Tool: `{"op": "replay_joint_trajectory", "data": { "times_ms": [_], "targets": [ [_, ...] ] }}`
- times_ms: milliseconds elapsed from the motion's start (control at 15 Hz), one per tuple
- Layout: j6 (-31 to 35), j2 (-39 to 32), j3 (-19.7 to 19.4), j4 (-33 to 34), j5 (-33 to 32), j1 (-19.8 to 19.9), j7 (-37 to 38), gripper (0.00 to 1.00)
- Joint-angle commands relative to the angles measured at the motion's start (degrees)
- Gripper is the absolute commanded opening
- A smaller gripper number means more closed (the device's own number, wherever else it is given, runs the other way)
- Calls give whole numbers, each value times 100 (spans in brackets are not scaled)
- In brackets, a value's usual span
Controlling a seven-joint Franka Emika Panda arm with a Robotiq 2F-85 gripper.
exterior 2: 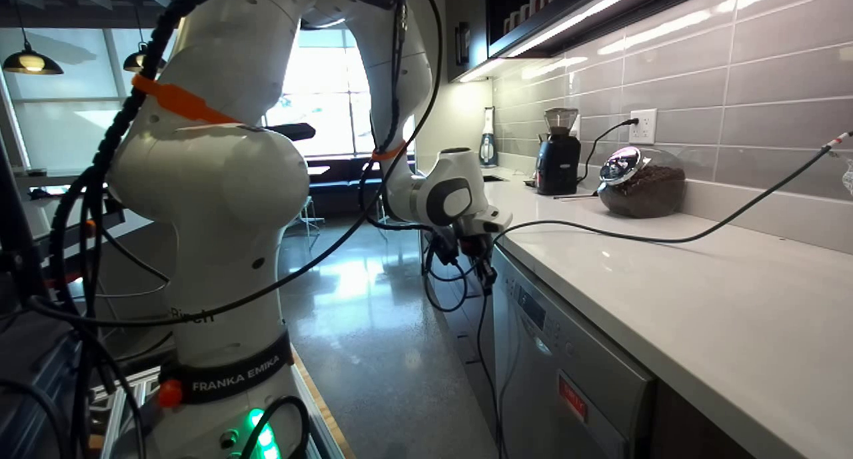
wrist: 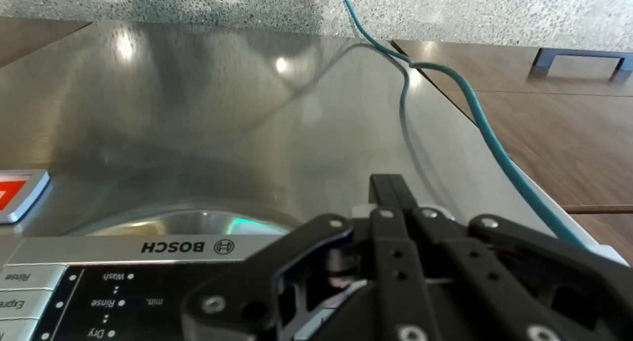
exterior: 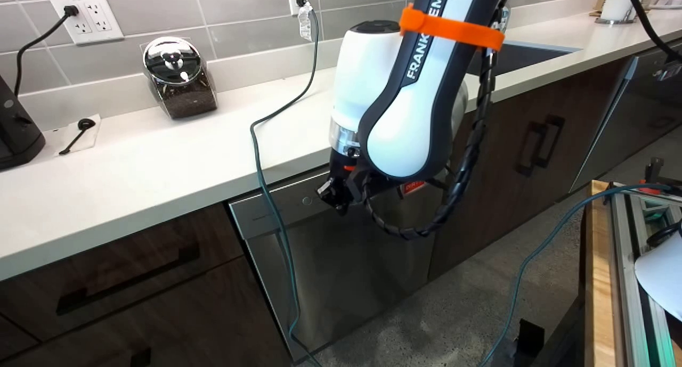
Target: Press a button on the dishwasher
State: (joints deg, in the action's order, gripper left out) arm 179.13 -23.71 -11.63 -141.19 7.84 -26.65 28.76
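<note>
One steel dishwasher [exterior: 354, 266] under a white counter [exterior: 160, 154], jaws together close by, grey tiled wall [exterior: 160, 10], speckled grey floor [wrist: 494, 14].

Wrist view close, downward, 3 views sharing dishwasher [exterior: 354, 266]

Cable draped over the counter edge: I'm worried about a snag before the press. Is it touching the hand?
Apart. In an exterior view, the cable hangs beside the hand, with part of the dishwasher plainly visible between them.

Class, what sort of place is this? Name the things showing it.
Most likely a kitchen: a dishwasher sits under a white counter, and what looks like a coffee grinder stands on top.
</note>
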Motion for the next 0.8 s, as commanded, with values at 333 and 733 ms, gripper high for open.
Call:
{"op": "replay_joint_trajectory", "data": {
  "times_ms": [333, 733],
  "targets": [
    [159, -243, -37, 203, 124, 9, -70, 0],
    [157, -333, 33, 321, 149, 113, -116, 0]
  ]
}}
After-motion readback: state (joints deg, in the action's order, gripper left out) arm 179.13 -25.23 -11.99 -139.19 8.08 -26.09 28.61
